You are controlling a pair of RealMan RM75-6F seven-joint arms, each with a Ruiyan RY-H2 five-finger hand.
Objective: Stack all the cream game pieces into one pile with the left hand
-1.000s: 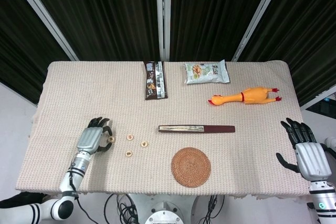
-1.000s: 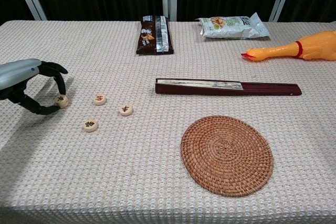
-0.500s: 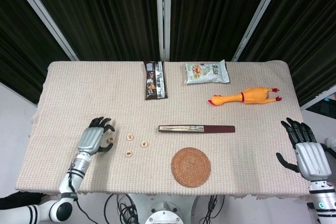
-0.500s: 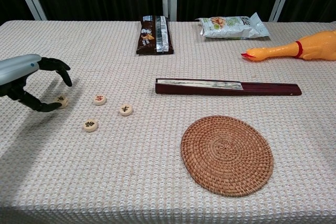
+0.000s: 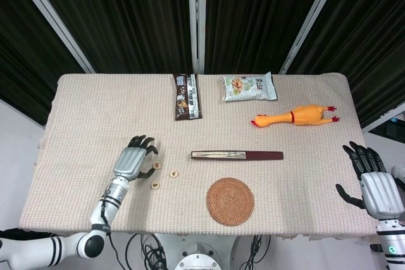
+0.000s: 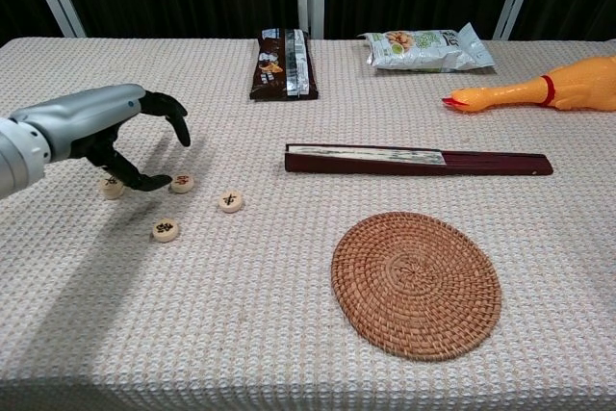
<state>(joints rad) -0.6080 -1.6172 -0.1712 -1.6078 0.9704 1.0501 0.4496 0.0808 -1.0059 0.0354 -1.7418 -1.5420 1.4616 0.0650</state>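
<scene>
1. Left hand (image 6: 115, 132) hovers with fingers spread, holding nothing, above small round cream game pieces (image 6: 182, 183), the leftmost a stack of two, the other three lying singly, on the woven beige tablecloth's (image 6: 289, 334) left side.
2. Right hand (image 5: 373, 184) hovers spread at the far-right edge.

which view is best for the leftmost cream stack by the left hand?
Chest view: the leftmost cream stack lies in plain sight on the cloth beside the left hand, its mark legible. In the head view, the hand covers that spot and the stack cannot be made out.
</scene>
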